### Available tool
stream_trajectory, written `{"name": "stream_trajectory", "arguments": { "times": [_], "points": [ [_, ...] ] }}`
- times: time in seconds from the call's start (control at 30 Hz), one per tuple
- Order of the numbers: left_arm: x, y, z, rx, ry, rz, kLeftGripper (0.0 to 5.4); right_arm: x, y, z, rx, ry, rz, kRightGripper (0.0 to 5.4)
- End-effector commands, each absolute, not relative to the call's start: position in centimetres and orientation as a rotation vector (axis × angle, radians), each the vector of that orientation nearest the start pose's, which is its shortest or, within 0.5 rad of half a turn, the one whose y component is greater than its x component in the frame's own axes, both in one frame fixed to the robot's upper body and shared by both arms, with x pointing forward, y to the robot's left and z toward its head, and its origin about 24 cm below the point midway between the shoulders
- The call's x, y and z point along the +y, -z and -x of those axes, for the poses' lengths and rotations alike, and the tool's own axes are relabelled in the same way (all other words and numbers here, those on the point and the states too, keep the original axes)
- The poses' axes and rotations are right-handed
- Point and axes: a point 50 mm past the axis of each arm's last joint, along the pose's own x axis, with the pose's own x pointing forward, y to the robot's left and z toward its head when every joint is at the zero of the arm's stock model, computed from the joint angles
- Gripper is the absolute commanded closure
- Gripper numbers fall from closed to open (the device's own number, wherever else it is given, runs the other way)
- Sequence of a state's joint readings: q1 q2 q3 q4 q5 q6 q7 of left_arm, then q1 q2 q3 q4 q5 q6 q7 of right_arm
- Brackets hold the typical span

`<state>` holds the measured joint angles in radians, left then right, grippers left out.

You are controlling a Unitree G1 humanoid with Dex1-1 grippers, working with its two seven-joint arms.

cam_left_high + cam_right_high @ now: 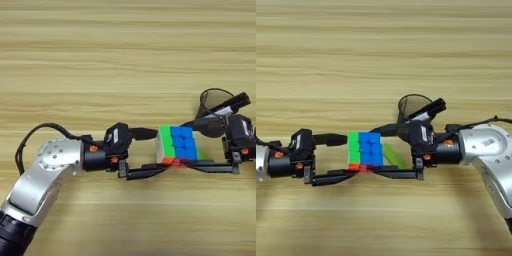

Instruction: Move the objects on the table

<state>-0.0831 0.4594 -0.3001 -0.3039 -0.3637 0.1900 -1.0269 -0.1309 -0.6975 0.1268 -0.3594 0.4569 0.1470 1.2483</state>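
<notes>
The multicoloured puzzle cube (177,145) is held in the air above mid-table with a black finger along its far edge and another along its near edge. Those belong to my right gripper (375,151), which reaches in from the right and is shut on the cube. My left gripper (162,151) comes from the left with its fingers shut on the cube too: the upper finger grips the cube's far side and the lower finger runs along its front edge. A sliver of the flat green block (393,155) shows just right of the cube. The black mesh pen cup (412,104) with its marker (428,109) stands behind the right gripper.
The light wood-grain table (100,60) fills both views. My left arm's silver forearm (45,175) lies at the lower left, the right arm's forearm (488,150) at the right edge.
</notes>
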Motion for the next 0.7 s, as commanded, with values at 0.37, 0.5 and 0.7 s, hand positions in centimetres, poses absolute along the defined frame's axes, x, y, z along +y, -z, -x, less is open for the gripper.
{"name": "stream_trajectory", "arguments": {
  "times": [0.37, 0.5, 0.7],
  "points": [
    [10.16, -9.45, -21.13, -0.015, 1.428, -0.109, 2.13, -14.94, -13.68, -21.09, -0.047, -1.577, 0.338, 1.32],
    [10.14, -9.42, -21.18, -0.015, 1.424, -0.108, 2.13, -14.94, -13.72, -21.08, -0.048, -1.578, 0.334, 0.80],
    [10.14, -9.34, -21.29, -0.014, 1.417, -0.108, 2.13, -14.91, -14.07, -21.03, -0.068, -1.584, 0.306, 0.07]
  ]
}}
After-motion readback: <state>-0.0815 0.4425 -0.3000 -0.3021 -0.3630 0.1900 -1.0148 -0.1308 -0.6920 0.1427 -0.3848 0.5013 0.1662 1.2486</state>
